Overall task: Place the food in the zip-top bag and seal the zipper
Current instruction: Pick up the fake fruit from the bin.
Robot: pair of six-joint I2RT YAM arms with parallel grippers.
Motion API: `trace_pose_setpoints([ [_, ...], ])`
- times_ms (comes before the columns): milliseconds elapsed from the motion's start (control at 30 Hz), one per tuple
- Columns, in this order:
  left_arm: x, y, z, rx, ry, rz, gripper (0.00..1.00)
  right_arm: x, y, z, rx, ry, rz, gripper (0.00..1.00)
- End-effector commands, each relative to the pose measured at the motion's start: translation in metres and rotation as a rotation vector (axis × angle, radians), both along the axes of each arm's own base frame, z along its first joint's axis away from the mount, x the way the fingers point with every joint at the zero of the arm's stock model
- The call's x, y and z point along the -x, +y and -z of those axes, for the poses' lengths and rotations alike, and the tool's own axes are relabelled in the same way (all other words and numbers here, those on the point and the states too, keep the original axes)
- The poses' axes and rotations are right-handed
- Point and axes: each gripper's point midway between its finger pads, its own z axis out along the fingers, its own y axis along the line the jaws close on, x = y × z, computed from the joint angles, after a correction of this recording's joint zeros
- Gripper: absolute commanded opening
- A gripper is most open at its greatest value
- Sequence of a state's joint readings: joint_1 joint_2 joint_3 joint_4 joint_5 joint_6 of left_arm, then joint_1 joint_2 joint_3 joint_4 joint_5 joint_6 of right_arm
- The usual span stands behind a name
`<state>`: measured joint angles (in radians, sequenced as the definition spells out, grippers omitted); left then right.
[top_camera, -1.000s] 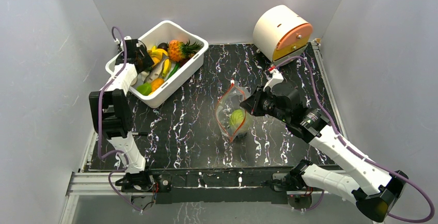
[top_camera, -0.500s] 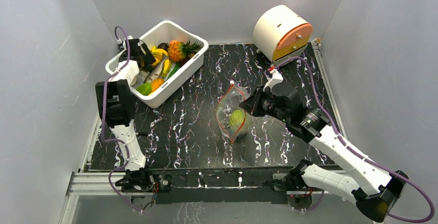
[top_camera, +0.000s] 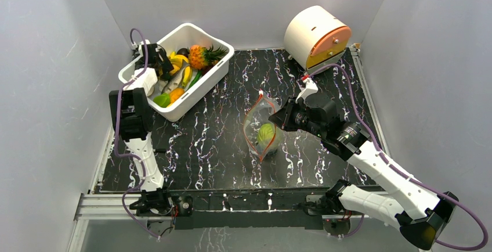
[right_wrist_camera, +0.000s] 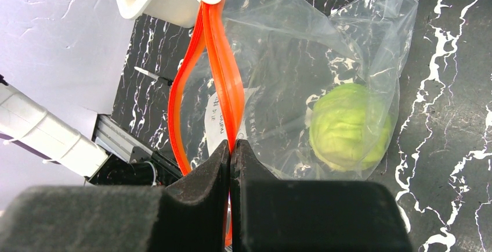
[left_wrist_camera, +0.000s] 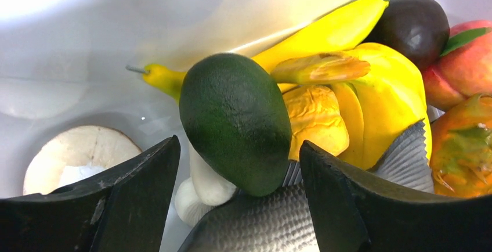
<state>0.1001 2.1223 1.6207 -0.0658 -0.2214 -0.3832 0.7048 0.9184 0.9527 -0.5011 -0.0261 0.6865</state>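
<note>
My left gripper (left_wrist_camera: 238,159) is open inside the white tub (top_camera: 216,47), its black fingers either side of a dark-green avocado (left_wrist_camera: 235,121) that lies on a grey scaly fish (left_wrist_camera: 261,223). Yellow bananas (left_wrist_camera: 348,89), a dark round fruit (left_wrist_camera: 415,25) and a peach (left_wrist_camera: 464,69) lie behind it. The zip-top bag (top_camera: 264,127) stands on the black marbled table (top_camera: 214,141) with a light-green round fruit (right_wrist_camera: 348,125) inside. My right gripper (right_wrist_camera: 231,147) is shut on one side of the red zipper (right_wrist_camera: 223,72), holding the bag's mouth open.
A pineapple (top_camera: 204,56) and other toy food fill the tub at the back left. A white and orange cylinder (top_camera: 316,36) stands at the back right. A mushroom (left_wrist_camera: 75,153) lies at the tub's left wall. Grey walls close in both sides.
My left gripper has moved further back and deeper into the tub and has opened wider. The right arm and the bag have not moved.
</note>
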Motion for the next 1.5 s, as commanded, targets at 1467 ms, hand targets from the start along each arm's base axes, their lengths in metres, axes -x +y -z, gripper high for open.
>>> trace_pose_setpoints([
  [1467, 0.139, -0.115, -0.16, 0.329, -0.138, 0.466, 0.43, -0.016, -0.005, -0.017, -0.039, -0.059, 0.086, 0.0],
])
